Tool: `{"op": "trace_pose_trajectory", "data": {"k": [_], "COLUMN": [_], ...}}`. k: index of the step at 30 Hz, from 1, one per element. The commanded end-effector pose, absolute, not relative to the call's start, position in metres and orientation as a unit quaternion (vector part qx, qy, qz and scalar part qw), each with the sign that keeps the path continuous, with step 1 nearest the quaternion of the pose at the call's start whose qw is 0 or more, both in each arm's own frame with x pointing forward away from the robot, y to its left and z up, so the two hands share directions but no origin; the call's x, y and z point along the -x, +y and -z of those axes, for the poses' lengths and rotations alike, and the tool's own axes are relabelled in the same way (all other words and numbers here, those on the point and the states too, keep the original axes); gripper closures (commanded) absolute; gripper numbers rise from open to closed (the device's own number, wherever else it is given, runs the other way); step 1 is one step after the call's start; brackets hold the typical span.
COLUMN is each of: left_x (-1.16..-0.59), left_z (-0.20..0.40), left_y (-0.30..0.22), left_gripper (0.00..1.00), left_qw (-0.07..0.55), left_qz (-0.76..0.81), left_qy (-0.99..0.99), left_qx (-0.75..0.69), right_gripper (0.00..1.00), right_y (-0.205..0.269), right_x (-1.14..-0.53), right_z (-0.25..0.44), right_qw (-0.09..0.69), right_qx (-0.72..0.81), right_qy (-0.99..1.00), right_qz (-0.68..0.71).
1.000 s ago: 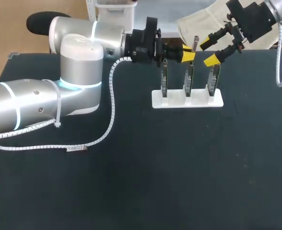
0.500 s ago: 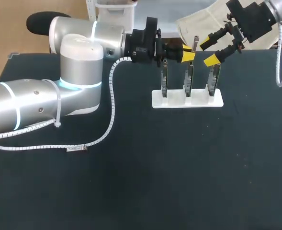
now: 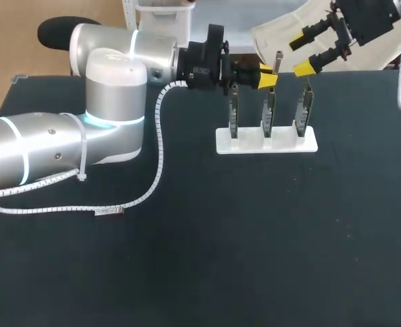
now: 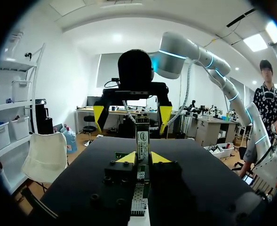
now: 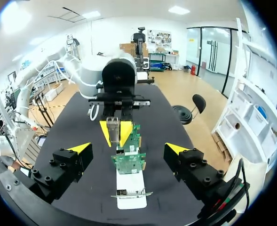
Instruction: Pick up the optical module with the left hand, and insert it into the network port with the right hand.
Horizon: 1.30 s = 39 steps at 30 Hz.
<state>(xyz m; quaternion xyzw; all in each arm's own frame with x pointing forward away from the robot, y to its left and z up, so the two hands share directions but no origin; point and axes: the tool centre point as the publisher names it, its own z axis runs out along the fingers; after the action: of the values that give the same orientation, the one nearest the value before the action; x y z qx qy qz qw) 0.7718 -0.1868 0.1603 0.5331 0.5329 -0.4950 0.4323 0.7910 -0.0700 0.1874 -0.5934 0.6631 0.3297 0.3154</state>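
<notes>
The left gripper [image 3: 265, 76] is clenched on the optical module [image 4: 142, 140]. Its yellow fingertips [image 4: 127, 157] press the module from both sides and hold it upright just above a row of three circuit boards [image 3: 269, 112]. The boards stand in a white holder [image 3: 266, 143] on the black table [image 3: 254, 238]. The right gripper [image 3: 301, 56] hangs near the rightmost board, jaws spread wide and grasping nothing.

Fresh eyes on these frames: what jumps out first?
The silver left arm spans the table's left side, its left gripper shut on the optical module by the middle board's top. Three green circuit boards stand upright in a white stand at the table's back, the open right gripper hanging over the rightmost one.
</notes>
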Motion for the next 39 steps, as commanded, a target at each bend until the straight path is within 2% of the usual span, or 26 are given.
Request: {"op": "trace_pose_trajectory", "data": {"k": [1, 39], "left_x": [-0.771, -0.771], "left_z": [-0.160, -0.160], "left_y": [-0.186, -0.186], "left_gripper": [1.00, 1.00], "left_qw": [0.434, 0.434], "left_qz": [0.494, 0.494], "left_qy": [0.533, 0.533], "left_qx": [-0.533, -0.533], "right_gripper": [0.00, 0.00], "right_y": [-0.064, -0.037], "right_x": [-0.790, -0.770], "right_z": [-0.191, -0.202], "right_qw": [0.321, 0.317], "right_qx": [0.592, 0.603], "right_qy": [0.661, 0.634], "right_qz": [-0.331, -0.367]}}
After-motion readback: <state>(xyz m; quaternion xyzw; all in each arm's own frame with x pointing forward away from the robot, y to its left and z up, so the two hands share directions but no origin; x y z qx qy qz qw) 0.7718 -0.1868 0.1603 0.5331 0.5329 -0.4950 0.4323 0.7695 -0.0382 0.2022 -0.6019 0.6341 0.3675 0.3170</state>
